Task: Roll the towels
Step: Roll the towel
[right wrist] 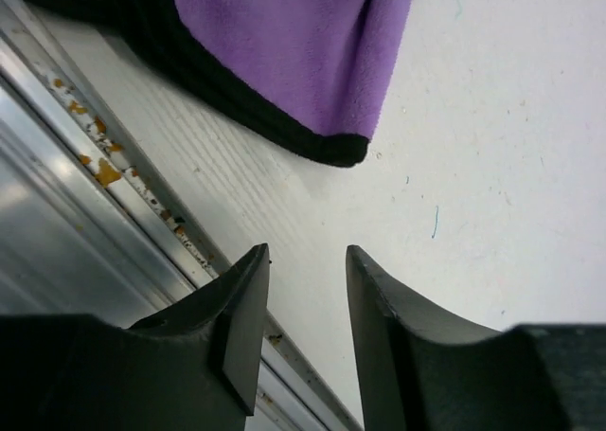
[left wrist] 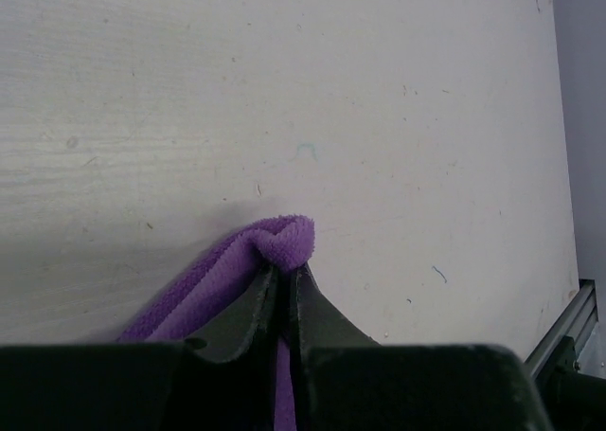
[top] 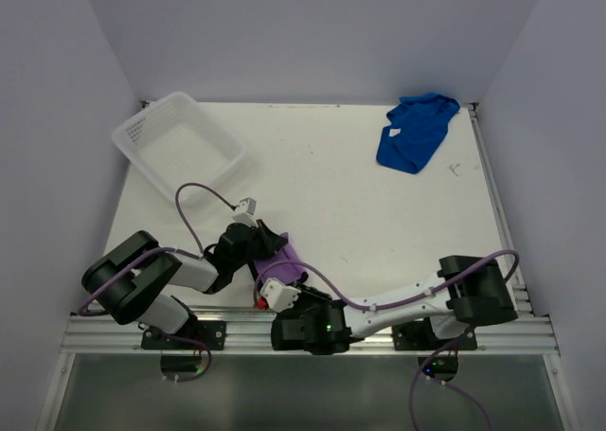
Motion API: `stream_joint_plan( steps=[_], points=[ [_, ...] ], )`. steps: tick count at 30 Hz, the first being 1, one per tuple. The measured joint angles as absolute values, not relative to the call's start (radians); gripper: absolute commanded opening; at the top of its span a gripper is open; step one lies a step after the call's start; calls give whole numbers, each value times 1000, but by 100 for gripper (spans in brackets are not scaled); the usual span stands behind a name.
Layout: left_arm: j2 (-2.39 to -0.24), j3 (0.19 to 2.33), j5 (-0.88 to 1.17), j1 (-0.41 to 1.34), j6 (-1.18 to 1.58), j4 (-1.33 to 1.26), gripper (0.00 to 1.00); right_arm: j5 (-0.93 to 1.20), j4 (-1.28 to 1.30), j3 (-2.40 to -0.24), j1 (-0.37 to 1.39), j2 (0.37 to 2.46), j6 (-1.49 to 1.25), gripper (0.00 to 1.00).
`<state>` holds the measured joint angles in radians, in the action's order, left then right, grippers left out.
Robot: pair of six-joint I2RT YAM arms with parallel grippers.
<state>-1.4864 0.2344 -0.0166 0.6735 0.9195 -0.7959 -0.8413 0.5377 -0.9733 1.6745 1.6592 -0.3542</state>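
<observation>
**Purple towel pinched at the near edge, blue towel far off**

The purple towel (top: 284,259) lies bunched on the tabletop (top: 341,213) close to its near edge, between the two arms. The left end effector (left wrist: 284,272) has its fingers pressed together on a raised fold of the towel, and the cloth humps up just past the fingertips. The right end effector (right wrist: 306,256) stands spread and holds nothing. It hovers low just beside a corner of the towel, over bare tabletop next to the metal rail (right wrist: 85,204) that runs along the near edge. In the right wrist view the towel shows a dark border along its edge. The blue towel (top: 415,133) lies crumpled near the far right corner, well apart from both arms. A white basket (top: 142,114) sits at the far left, turned at an angle to the tabletop's edges.
</observation>
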Motion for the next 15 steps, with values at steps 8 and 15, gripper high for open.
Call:
stream_joint_plan(
  steps=[8, 15],
  points=[
    [-1487, 212, -25, 673, 920, -818, 0, -668, 344, -813, 1551, 1317, -412, 36],
    [-1464, 183, -33, 673, 920, -830, 0, -356, 114, -608, 1184, 1171, -544, 32]
  ],
)
